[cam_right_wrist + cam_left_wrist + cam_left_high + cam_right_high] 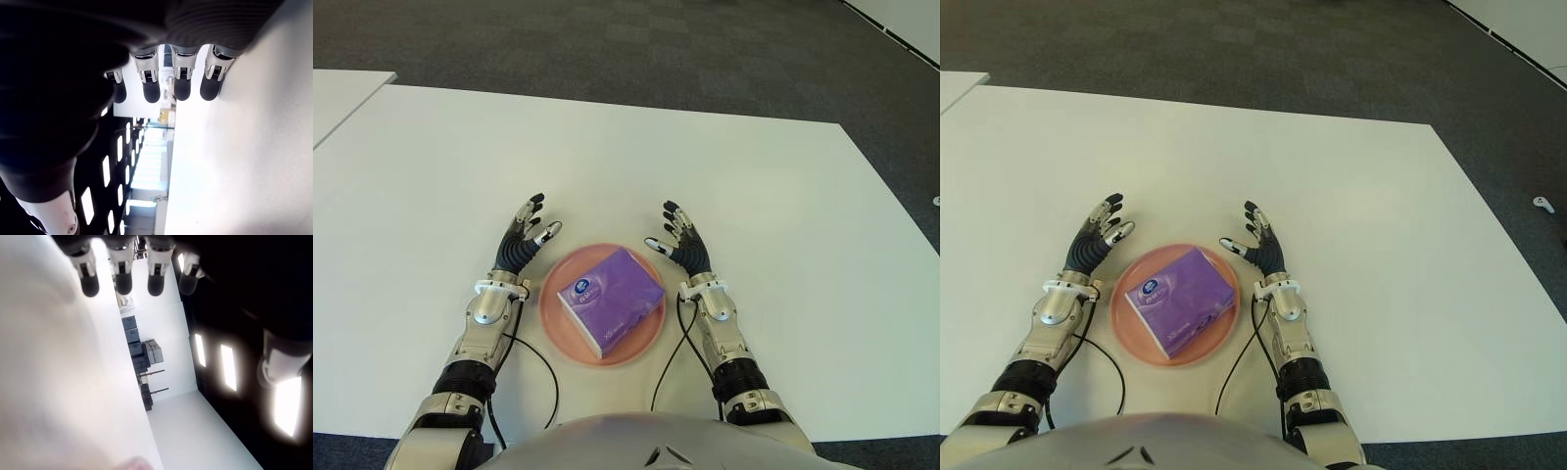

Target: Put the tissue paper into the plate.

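The tissue pack [611, 299] lies inside the pink plate [552, 311] on the white bench [754, 196]. The left hand [522, 243] and right hand [681, 243] flank it, fingers spread, holding nothing. Placement looks done; only withdrawing seems left.

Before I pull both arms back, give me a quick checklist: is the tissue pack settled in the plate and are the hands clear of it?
1. Tissue pack lies inside the plate: ok.
2. Pack within the rim: one corner reaches the near edge; overhang cannot tell.
3. Left hand open, holding nothing, beside the plate on its left: ok.
4. Right hand open, holding nothing, on the plate's right: ok.
5. Neither hand touching pack: ok.
6. Arm cables lie on the table beside the plate; snag risk cannot tell.
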Available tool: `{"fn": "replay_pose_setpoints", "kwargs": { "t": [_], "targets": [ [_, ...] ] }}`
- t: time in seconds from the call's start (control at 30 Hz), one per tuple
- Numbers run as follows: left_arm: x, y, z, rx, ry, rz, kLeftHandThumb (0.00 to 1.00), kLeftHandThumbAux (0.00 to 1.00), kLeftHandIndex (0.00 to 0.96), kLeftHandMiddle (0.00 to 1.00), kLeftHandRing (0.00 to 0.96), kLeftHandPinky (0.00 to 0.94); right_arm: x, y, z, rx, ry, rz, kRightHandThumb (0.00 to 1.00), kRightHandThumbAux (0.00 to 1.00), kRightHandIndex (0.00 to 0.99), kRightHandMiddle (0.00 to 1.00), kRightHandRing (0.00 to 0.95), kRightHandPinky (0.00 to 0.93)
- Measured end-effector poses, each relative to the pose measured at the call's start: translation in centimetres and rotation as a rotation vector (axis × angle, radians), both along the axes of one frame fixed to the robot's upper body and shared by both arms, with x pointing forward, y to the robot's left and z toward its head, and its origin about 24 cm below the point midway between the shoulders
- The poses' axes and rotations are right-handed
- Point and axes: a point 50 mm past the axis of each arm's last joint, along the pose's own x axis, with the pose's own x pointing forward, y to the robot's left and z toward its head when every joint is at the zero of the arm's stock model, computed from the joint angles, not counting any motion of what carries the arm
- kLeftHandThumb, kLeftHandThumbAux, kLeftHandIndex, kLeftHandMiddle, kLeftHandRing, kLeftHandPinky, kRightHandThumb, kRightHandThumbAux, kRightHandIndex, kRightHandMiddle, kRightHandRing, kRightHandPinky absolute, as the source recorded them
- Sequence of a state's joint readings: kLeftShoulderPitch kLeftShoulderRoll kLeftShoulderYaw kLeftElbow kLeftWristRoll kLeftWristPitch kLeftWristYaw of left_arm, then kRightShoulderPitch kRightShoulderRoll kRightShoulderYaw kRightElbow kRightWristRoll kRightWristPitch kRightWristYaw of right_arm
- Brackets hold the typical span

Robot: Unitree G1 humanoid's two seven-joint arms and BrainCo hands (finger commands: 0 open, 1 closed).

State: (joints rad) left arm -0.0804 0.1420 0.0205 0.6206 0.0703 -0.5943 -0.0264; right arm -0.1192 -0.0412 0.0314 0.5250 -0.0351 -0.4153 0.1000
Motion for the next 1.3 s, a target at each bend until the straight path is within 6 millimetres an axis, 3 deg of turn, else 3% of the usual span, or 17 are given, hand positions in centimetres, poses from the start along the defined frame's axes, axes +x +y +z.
{"fn": "replay_pose_setpoints", "kwargs": {
  "t": [0.73, 1.3],
  "targets": [
    [-0.7, -0.1, 0.1, -0.035, -0.022, 0.113, 0.0, 0.491, 0.0, 0.0, 0.0, 0.0, -0.3, 0.1, 0.0, 0.023, 0.021, -0.05, 0.005, 0.775, 0.0, 0.0, 0.0, 0.0],
    [-0.8, 0.1, 0.3, -0.055, -0.033, 0.13, 0.0, 0.504, 0.0, 0.0, 0.0, 0.0, -1.9, 0.4, 0.2, 0.043, 0.015, -0.197, 0.085, 0.731, 0.0, 0.0, 0.0, 0.0]
  ]
}}
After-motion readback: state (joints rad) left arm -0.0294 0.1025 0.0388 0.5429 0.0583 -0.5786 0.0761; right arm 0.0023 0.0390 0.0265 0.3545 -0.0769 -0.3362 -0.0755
